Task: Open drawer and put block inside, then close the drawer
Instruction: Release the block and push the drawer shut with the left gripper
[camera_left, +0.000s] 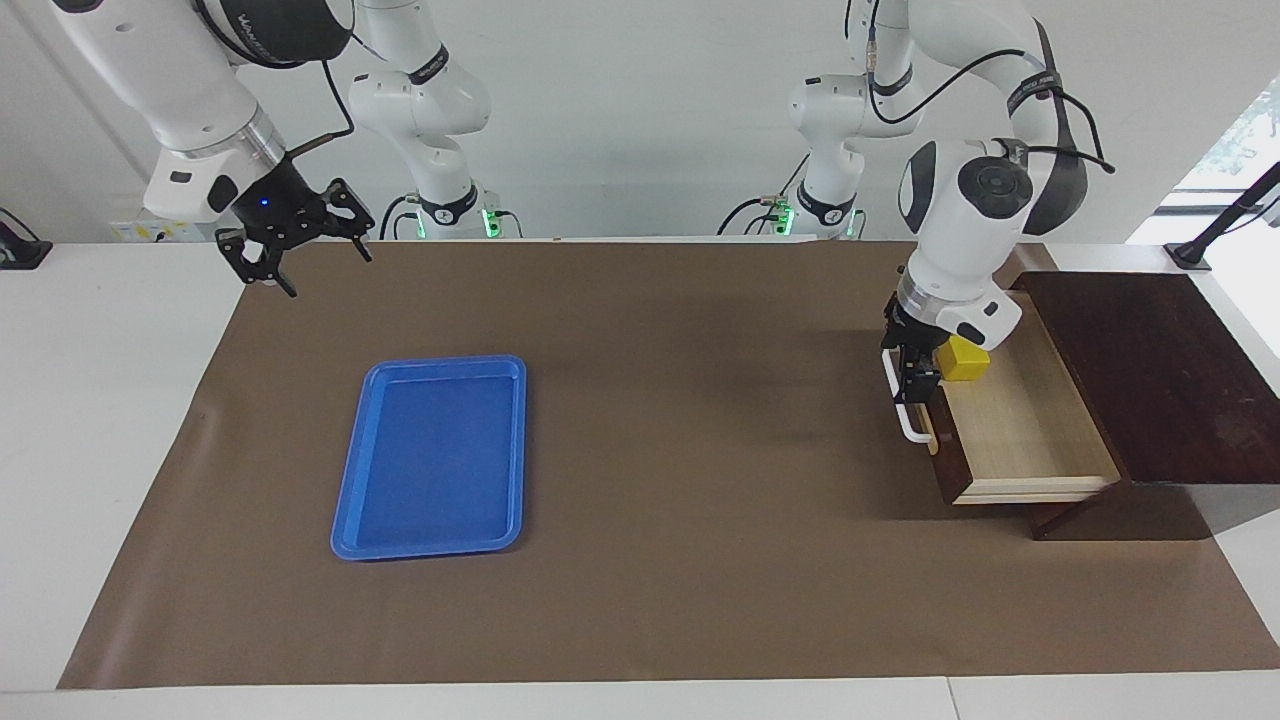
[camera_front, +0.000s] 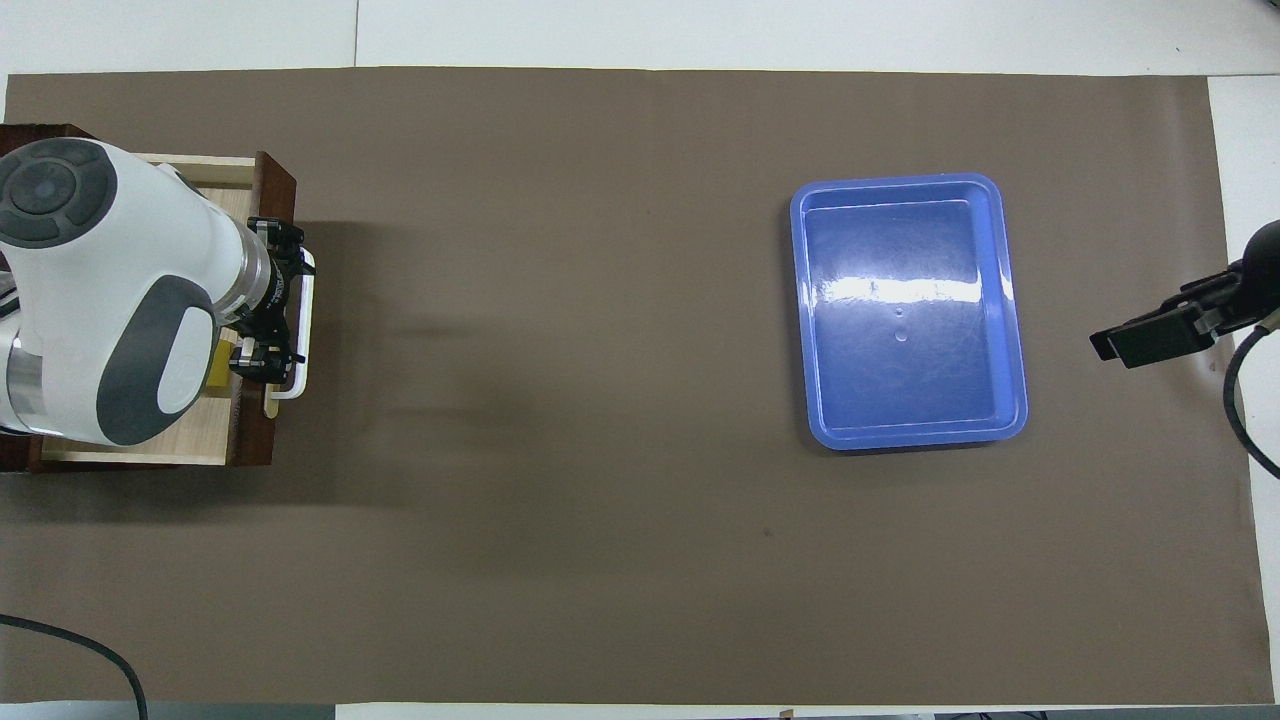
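Note:
The dark brown drawer (camera_left: 1020, 430) stands pulled out of its cabinet (camera_left: 1140, 370) at the left arm's end of the table, its pale inside showing. The yellow block (camera_left: 968, 362) lies in it close to the drawer's front panel, partly covered by the left wrist. My left gripper (camera_left: 908, 385) points down at the white handle (camera_left: 910, 432), open; whether it touches the handle I cannot tell. In the overhead view the left arm hides most of the drawer (camera_front: 262, 440), and only a sliver of the block (camera_front: 217, 362) shows beside the left gripper (camera_front: 275, 305). My right gripper (camera_left: 331, 276) hangs open, holding nothing.
A flat blue tray (camera_left: 430, 455) with nothing in it lies on the brown mat toward the right arm's end. The right gripper (camera_front: 1160, 330) hangs over the mat's edge beside the tray (camera_front: 905, 315). The mat between tray and drawer is bare.

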